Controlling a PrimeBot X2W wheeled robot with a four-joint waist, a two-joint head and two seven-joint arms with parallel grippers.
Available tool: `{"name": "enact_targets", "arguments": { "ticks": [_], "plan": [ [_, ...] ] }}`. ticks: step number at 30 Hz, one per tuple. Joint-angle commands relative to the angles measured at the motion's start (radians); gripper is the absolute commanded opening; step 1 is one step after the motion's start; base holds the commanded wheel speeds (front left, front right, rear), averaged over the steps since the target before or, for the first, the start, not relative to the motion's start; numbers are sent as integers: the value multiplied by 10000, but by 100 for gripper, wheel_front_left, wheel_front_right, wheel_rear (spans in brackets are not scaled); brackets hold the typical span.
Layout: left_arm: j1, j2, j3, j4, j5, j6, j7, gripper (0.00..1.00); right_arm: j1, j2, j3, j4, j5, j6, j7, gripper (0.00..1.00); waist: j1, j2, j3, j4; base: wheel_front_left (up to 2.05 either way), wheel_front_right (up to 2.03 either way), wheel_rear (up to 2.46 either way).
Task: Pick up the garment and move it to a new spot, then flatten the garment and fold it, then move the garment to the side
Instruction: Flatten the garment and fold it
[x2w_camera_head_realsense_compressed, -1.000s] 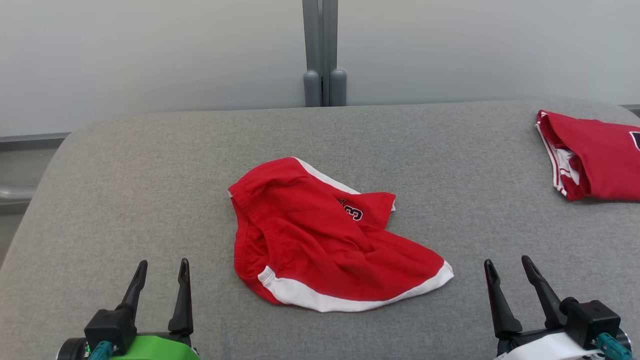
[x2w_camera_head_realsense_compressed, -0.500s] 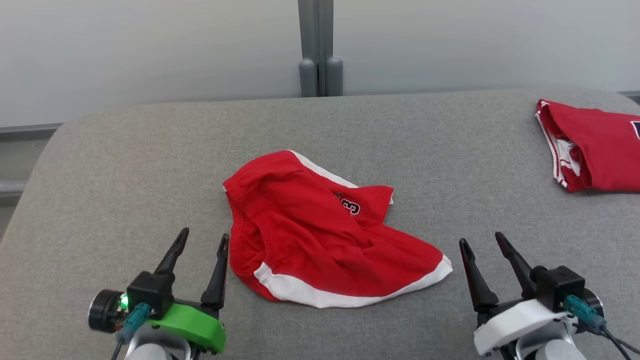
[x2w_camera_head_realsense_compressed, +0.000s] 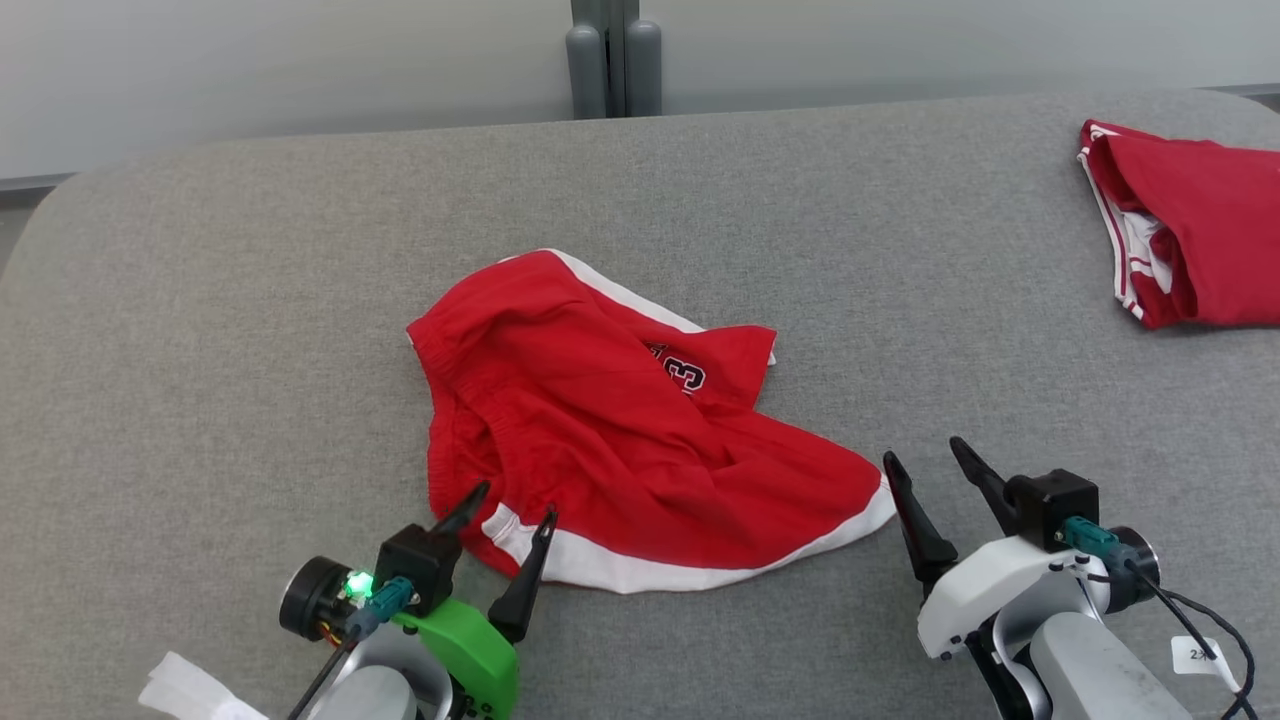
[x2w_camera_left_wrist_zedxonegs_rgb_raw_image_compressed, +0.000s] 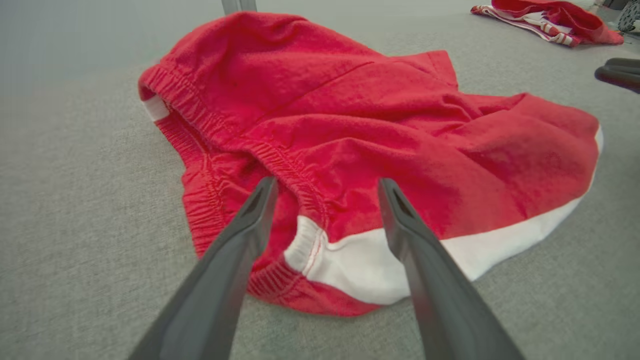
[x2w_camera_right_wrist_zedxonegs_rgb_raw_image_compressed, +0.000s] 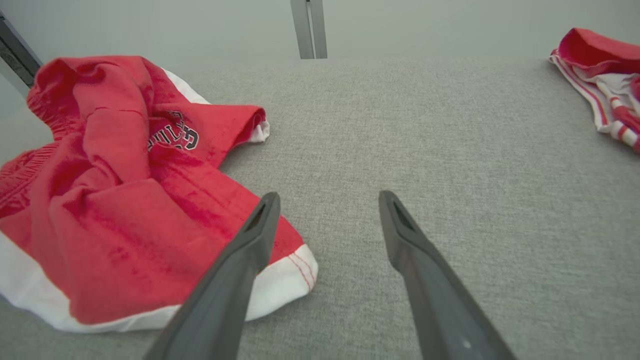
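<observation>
While left and right jaws gape empty | garment (x2w_camera_head_realsense_compressed: 620, 440) crumpled, red, white hem

The garment (x2w_camera_head_realsense_compressed: 640, 450) in front of me is a pair of red shorts with white trim, lying crumpled and unfolded near the middle of the grey padded surface (x2w_camera_head_realsense_compressed: 200, 300). Its gathered elastic waistband (x2w_camera_left_wrist_zedxonegs_rgb_raw_image_compressed: 225, 131) faces my left and gapes open, a broad white band (x2w_camera_head_realsense_compressed: 650, 575) runs along the edge nearest me, and a narrower white stripe follows the far edge. One leg lies partly covered on the far side, showing dark lettering (x2w_camera_head_realsense_compressed: 682, 374) outlined in white, and the cloth between is bunched in soft ridges.
</observation>
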Motion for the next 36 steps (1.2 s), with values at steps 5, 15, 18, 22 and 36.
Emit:
{"name": "enact_targets", "arguments": {
  "ticks": [5,15,18,22,36],
  "plan": [
    [-427,187,-519,853,-447,0,0,100,-443,68,255,812,240,-17,-28,100,0,0,203,-50,0,0,0],
    [-599,242,-1363,1231,-1116,0,0,89,-843,214,655,2112,636,-17,-28,100,0,0,180,133,0,0,0],
    [-547,263,-1655,1345,-1342,0,0,48,-933,305,732,2589,713,-17,-12,100,0,0,167,188,0,0,0],
    [-722,212,-1976,1394,-1749,0,0,11,-1040,463,1080,2919,1105,-9,0,34,0,0,188,223,0,0,0],
    [-789,559,-705,-578,-2244,0,-1,0,-1086,-22,626,687,1869,-11,-17,0,0,0,-37,194,0,0,0]
  ]
}}
